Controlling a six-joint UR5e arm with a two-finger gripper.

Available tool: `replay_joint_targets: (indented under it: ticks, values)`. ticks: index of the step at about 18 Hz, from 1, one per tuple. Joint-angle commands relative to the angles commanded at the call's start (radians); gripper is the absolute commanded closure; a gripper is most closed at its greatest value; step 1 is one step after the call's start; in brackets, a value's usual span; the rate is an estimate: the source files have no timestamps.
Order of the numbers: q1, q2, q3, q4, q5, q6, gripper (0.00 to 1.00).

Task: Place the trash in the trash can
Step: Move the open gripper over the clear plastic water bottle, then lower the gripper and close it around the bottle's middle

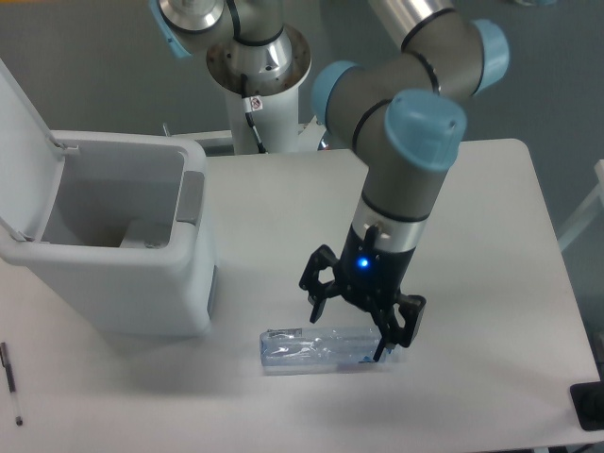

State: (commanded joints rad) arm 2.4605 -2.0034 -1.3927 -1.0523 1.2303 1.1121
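The tool point(350, 336) hangs spread over the bottle point(316, 347) — right of the open bin point(113, 283) on the desk point(472, 236).

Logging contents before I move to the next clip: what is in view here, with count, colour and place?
Plastic bottle: one, clear, crushed, lying on its side at the table's front centre.
Trash can: one, pale grey, lid open, on the table's left.
Pen: one, thin, black, front left table edge.
Dark object: one, black, cut off at the front right corner.
Table: one, white.
Arm: one, grey with pale blue joints.
Gripper: one, black, open, fingers straddling the bottle.
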Motion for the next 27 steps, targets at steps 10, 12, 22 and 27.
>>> replay_joint_targets:
  ticks: [10, 12, 22, 27]
  values:
    - [-0.067, -0.017, -0.083, 0.031, 0.225, 0.169, 0.00]
    - [-0.092, -0.035, -0.100, 0.031, 0.280, 0.176, 0.00]
    - [-0.166, -0.106, -0.097, 0.029, 0.290, 0.184, 0.00]
    - [-0.184, -0.123, -0.103, 0.028, 0.285, 0.186, 0.00]
